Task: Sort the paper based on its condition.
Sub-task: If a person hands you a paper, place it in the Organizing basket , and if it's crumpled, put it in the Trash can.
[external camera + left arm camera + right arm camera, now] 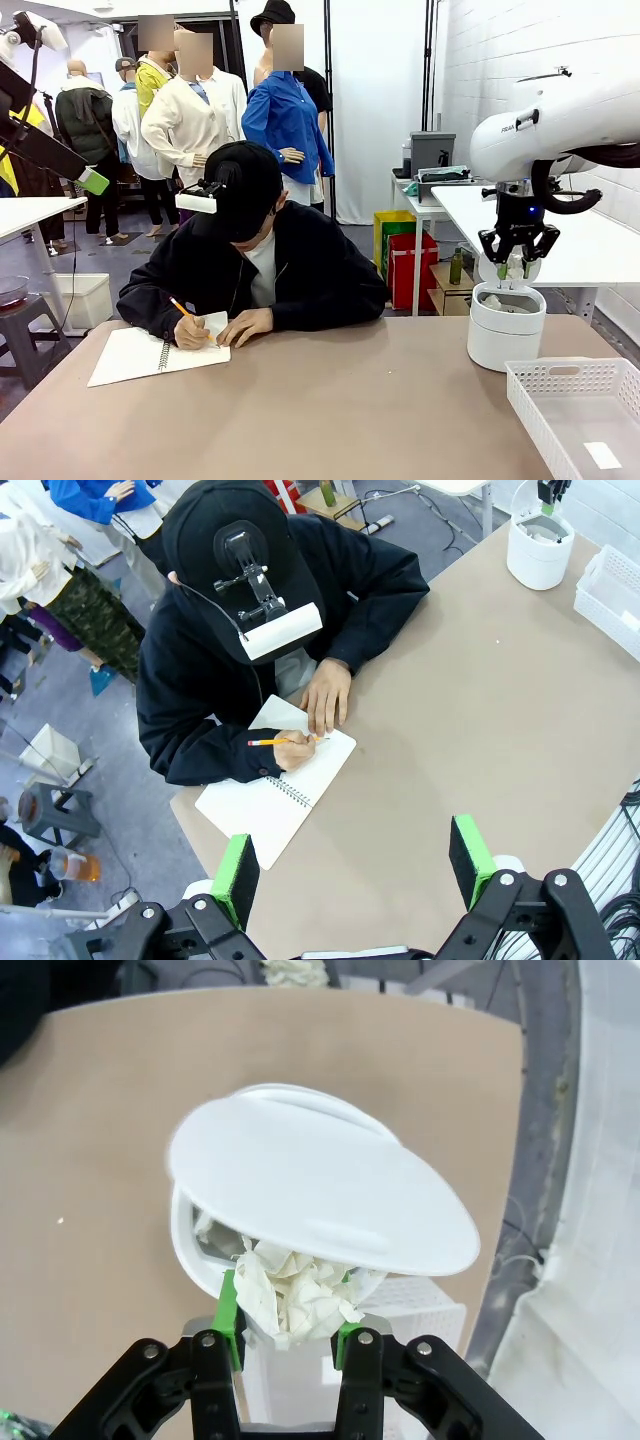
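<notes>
A crumpled lump of white paper [296, 1282] sits between the green pads of my right gripper [287, 1310], which is shut on it. The gripper [518, 266] hangs just above a round white bin [506, 328] at the table's right, at the opening under the bin's tilted swing lid [310, 1175]. A flat white paper slip [603, 455] lies in the white basket [575, 385] at the front right. Another flat paper piece [277, 714] lies under the person's hand by the notebook. My left gripper [353, 865] is open, high up at the table's left end, holding nothing.
A person at the far side leans over a spiral notebook [140, 355] and writes with a pencil [182, 309]. The bin [540, 552] and basket [612, 585] stand together at the table's right end. The brown table top [330, 410] is bare in the middle.
</notes>
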Tool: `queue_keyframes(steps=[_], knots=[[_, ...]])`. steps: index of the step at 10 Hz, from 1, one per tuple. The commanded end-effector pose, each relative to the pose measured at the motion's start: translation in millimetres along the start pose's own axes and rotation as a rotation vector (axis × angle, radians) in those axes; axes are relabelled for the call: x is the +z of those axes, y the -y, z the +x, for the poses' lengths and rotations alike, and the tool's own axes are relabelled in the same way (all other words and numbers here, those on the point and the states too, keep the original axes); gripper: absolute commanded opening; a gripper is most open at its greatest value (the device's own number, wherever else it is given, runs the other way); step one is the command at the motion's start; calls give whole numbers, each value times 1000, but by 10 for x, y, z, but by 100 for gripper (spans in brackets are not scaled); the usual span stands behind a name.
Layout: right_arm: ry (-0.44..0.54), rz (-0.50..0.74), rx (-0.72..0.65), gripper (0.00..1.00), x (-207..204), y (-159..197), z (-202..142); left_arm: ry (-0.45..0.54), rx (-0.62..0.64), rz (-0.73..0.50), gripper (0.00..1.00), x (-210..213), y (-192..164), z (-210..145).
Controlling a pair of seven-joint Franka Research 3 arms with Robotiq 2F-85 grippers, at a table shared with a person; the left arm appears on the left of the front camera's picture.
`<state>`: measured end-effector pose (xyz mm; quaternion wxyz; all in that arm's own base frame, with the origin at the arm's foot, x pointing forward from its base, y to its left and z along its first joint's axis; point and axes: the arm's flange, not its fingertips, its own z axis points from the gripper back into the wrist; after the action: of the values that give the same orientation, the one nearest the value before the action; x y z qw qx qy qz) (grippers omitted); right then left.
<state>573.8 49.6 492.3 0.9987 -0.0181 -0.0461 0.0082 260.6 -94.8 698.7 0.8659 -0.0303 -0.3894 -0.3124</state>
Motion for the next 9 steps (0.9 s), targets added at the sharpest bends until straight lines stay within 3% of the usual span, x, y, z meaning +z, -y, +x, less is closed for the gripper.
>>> queue_keyframes(steps=[1, 6, 9], knots=[[1, -25, -15, 40, -4, 36, 3, 0, 1, 1, 100, 4, -2, -2], [0, -6, -4, 40, 5, 28, 0, 0, 1, 1, 100, 4, -2, -2], [-12, -9, -2, 93, 7, -12, -41, 0, 1, 1, 100, 4, -2, -2]])
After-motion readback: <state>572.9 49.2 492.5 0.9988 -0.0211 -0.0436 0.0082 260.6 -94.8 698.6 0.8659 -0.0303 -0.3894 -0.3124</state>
